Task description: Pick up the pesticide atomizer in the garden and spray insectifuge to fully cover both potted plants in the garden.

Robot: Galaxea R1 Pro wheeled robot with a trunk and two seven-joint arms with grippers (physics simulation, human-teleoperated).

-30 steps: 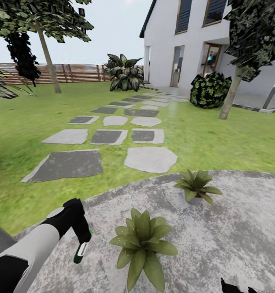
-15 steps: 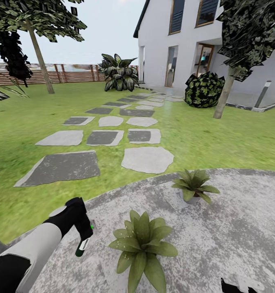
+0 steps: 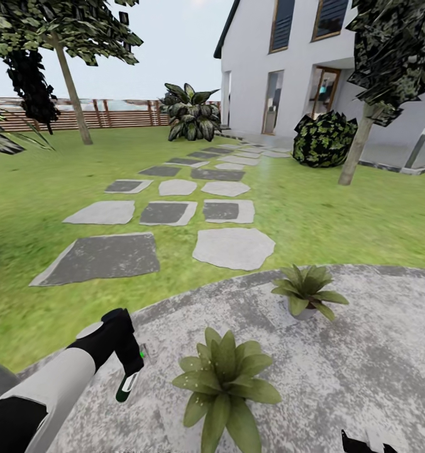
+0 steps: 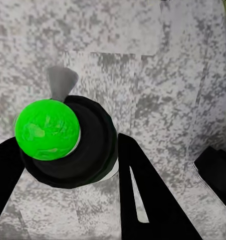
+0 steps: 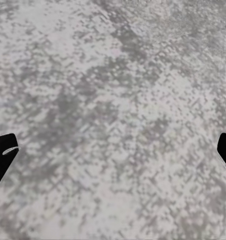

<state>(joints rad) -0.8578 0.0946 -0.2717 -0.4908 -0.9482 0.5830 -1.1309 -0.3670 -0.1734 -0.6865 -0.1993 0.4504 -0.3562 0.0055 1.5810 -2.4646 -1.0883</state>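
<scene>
A: L gripper [image 3: 128, 370] status?

B: Clamped on the pesticide atomizer [image 3: 126, 385]. Bottle hangs upright below the fingers, green tip uppermost, over the grey patio [image 3: 363, 352]. Left wrist view: looking straight down the bottle [image 4: 67, 145], bright green tip toward cam, one black finger [image 4: 148, 200] pressed on each side.

A: Plants rel. to that gripper?

B: Near potted plant [image 3: 225, 384] sits just beside it, toward robot's right, roughly level w/ the bottle. Not touching. Far potted plant [image 3: 307, 290] is further right and ahead, well apart from gripper. Both on the patio, grey pot visible under the far one.

A: R gripper?

B: R gripper [image 5: 113, 150]: right wrist view has fingertip edges at opp. sides of frame, spread wide, nothing between, just patio paving below. Head view catches only black tips [image 3: 363, 443] at bottom edge, well right of the near plant.

A: Beyond?

B: Ahead of L gripper: lawn [image 3: 36, 207], stepping stones [image 3: 231, 246] running to the white house [image 3: 288, 63]. Wooden fence [image 3: 112, 113] far back, big striped-leaf shrub [image 3: 190, 113] by it.
</scene>
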